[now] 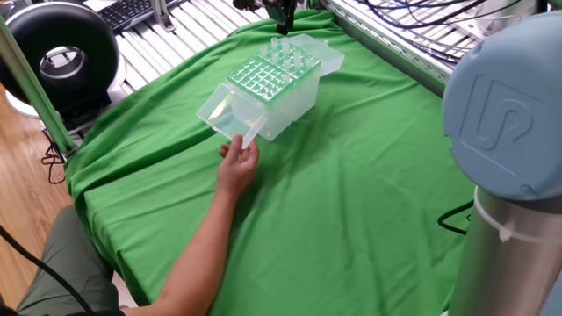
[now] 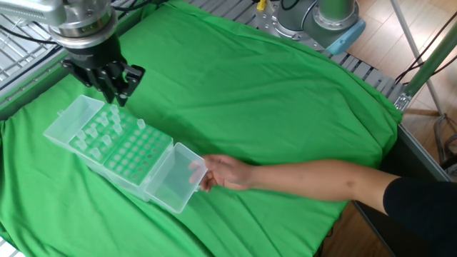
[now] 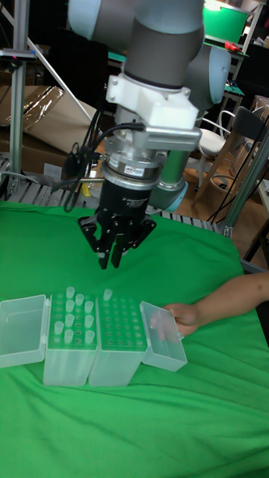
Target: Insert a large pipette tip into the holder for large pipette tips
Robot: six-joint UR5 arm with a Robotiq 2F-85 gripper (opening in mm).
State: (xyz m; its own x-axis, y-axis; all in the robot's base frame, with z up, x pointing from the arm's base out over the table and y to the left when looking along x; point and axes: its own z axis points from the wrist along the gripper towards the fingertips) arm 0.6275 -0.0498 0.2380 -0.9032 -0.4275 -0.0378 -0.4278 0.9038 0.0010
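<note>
The pincer (image 3: 113, 256) is hanging empty, fingers near together, above the tip box (image 3: 116, 338) at mid-frame. One tip (image 3: 107, 295) is standing in its corner hole; rising straight up avoids knocking it.

Robotics lab: aluminium-frame bench (image 1: 386, 48), cable bundles (image 1: 421, 17), keyboard (image 1: 127, 12), green cloth (image 1: 351, 202).

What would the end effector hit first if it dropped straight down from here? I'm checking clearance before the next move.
Probably the single pipette tip standing in the holder; the end effector hangs just above it. Depth is unclear, so it might land on the grid beside it.
</note>
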